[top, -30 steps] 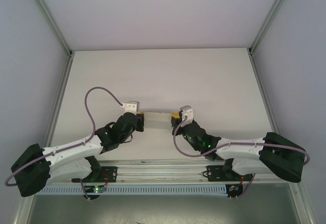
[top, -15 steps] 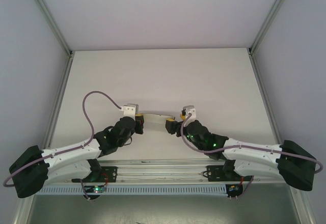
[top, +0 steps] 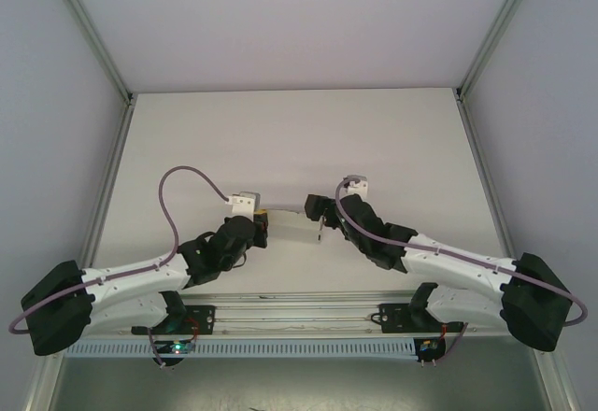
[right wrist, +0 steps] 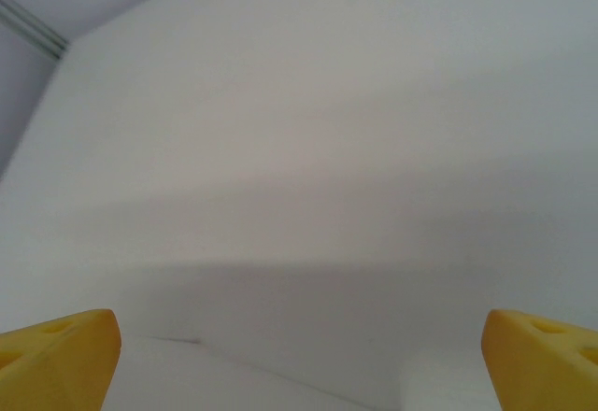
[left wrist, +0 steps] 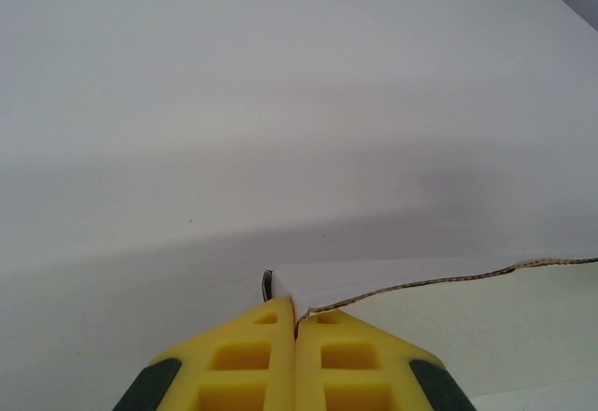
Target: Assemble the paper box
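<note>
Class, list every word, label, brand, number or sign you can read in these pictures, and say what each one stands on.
There are none to read. The paper box is plain card with no print on it, and the table carries no markings or labels.

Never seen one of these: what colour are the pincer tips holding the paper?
Bright yellow; clearest in the left wrist view, left pincer shut on the paper box.

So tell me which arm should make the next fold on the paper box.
Probably right: the right end effector is open and free beside the paper box, while the left end effector is shut on its edge, holding it.
</note>
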Controlling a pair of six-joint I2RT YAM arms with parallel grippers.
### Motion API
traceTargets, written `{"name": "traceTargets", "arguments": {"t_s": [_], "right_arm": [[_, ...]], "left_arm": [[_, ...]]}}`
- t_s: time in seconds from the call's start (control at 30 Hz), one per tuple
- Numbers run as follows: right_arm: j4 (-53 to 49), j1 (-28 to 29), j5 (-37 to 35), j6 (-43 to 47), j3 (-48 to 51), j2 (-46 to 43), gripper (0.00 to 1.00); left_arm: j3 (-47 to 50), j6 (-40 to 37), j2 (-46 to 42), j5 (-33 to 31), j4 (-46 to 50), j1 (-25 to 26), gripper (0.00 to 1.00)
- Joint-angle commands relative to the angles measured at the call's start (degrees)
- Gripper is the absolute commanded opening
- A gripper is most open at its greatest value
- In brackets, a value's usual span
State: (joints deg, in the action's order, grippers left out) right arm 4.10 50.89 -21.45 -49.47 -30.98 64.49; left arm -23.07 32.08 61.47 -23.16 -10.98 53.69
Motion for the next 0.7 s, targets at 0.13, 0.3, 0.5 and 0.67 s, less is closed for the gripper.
{"name": "traceTargets", "arguments": {"t_s": [0.13,0.3,0.5,0.67], "right_arm": [[-1.9,-0.8,-0.3,-7.1,5.5,-0.5,0.98],[4.7,-1.0,0.6,-10.1,11.5,-0.8,0.98],[8.4,-1.0,2.2,-13.6,16.3,0.7,0.98],[13.8,-0.8,3.8,-13.4,19.5,4.2,0.98]], "left_arm": [[0.7,-1.2,4.2,1.5,10.4,1.8,0.00],[0.2,-1.1,5.7,1.5,9.8,2.1,0.00],[-0.8,-1.1,6.2,2.1,10.3,2.2,0.00],[-1.3,-1.1,6.0,2.3,10.3,2.3,0.00]]}}
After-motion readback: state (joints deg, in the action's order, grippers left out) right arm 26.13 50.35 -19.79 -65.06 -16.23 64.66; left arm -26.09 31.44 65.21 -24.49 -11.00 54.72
